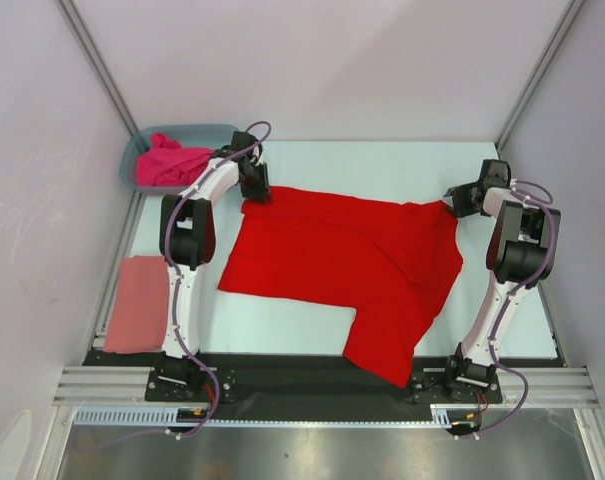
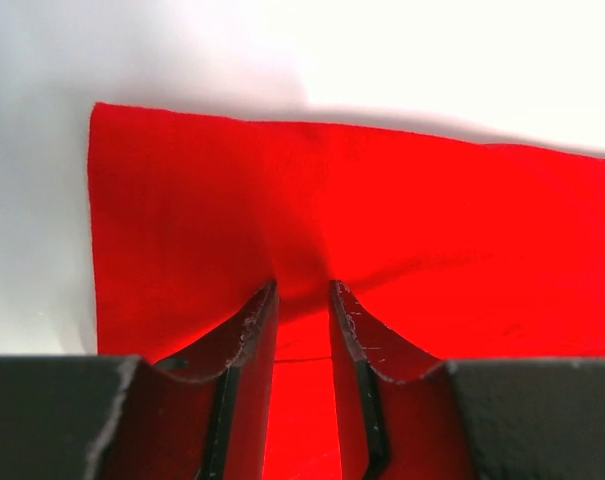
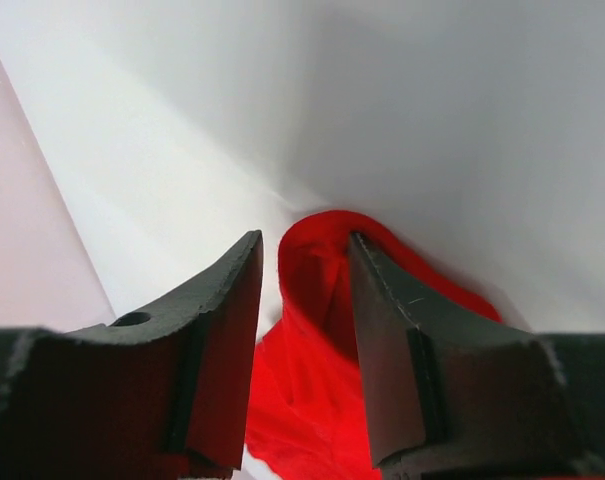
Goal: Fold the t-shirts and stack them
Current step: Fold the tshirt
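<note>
The bright red t-shirt (image 1: pixel 332 262) lies spread on the table, with one part reaching toward the front right. My left gripper (image 1: pixel 256 187) is at its far left corner. In the left wrist view (image 2: pixel 302 292) the jaws stand a narrow gap apart over the red cloth (image 2: pixel 382 220), which shows through the gap. My right gripper (image 1: pixel 460 200) is at the shirt's far right corner. In the right wrist view (image 3: pixel 304 250) the jaws are apart around a raised loop of red cloth (image 3: pixel 317 300) that touches only the right finger. The salmon-pink shirt (image 1: pixel 138 303) lies folded at the left. The magenta shirt (image 1: pixel 170 163) sits crumpled in the tub.
The blue-grey plastic tub (image 1: pixel 132 165) stands at the far left corner, beside the left arm. White walls close in the table on three sides. The black base rail (image 1: pixel 312 375) runs along the near edge.
</note>
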